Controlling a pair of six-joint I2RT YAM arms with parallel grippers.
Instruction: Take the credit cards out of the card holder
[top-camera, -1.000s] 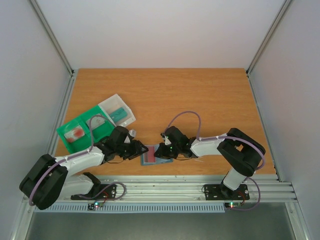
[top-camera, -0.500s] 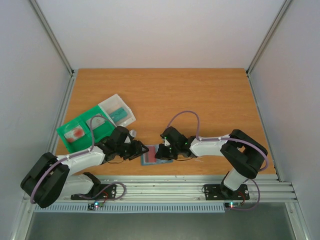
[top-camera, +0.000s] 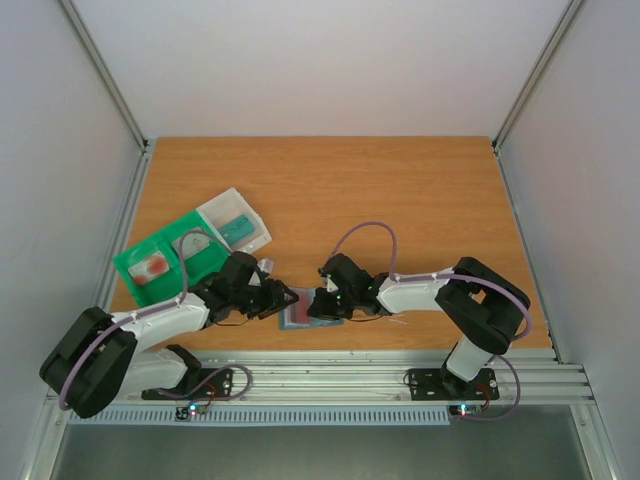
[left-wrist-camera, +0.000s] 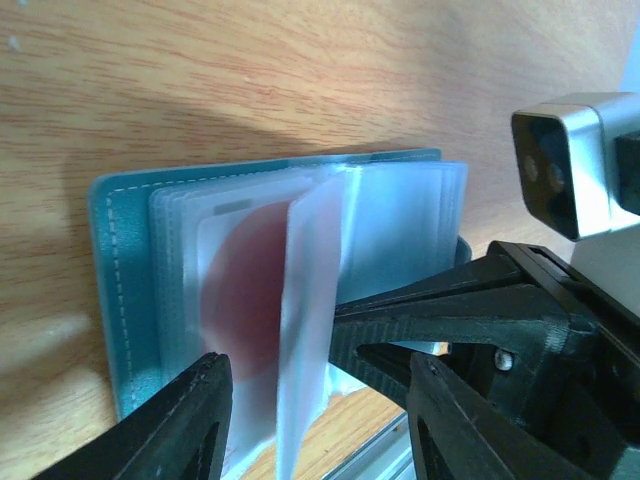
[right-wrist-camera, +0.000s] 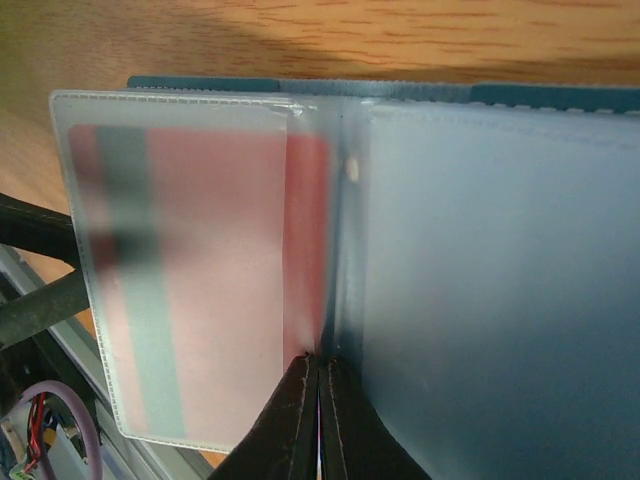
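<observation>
Card holder (left-wrist-camera: 110, 280) open flat, right pincer (right-wrist-camera: 318, 385) clenched on sleeve (right-wrist-camera: 200, 280), left pincer (left-wrist-camera: 320, 400) released, green tray (top-camera: 135, 255) behind

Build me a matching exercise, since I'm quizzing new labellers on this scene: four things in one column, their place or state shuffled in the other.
Things
1. card holder
2. green tray
3. reddish-pink card
4. right jaws

Place or state
A. at the left, next to a clear box
B. pinched together on an upright clear sleeve
C. lying open on the table
D. seen through frosted plastic

Pairs: 1-C, 2-A, 3-D, 4-B
</observation>
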